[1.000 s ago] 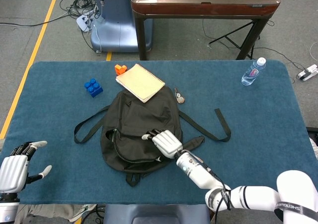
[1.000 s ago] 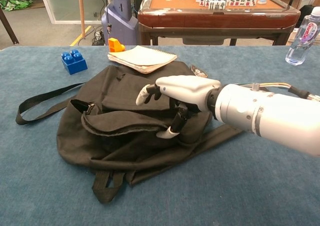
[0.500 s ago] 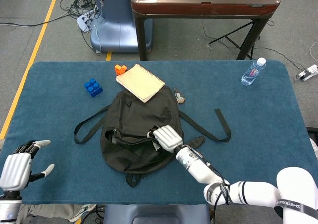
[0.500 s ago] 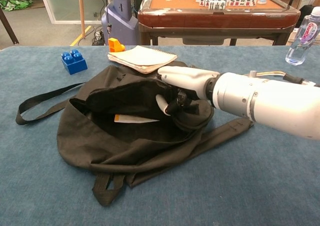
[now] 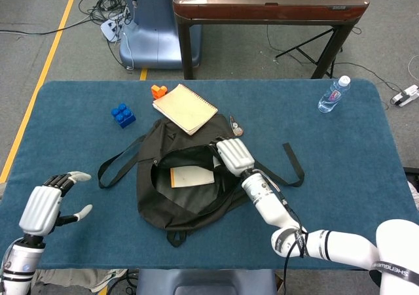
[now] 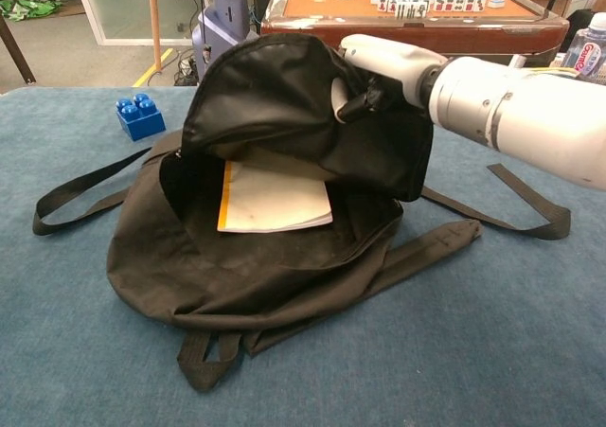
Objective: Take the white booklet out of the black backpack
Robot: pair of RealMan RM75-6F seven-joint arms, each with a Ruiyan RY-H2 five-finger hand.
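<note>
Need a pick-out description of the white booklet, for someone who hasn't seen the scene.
Find the black backpack mid-table, its flap held up by the right hand. The white booklet lies flat inside the opening. Its orange spine edge and place inside the bag separate it from the tan notepad lying outside on the table.

The scene is seen in the head view from high above the near edge, looking steeply down, so that the whole table (image 5: 340,164) and the floor beyond are taken in. In the chest view it is seen from lower and closer, looking obliquely down on the tabletop, facing the far side. The backpack (image 5: 186,197), right hand (image 5: 234,155) and blue block (image 5: 123,114) are shared by both views.
</note>
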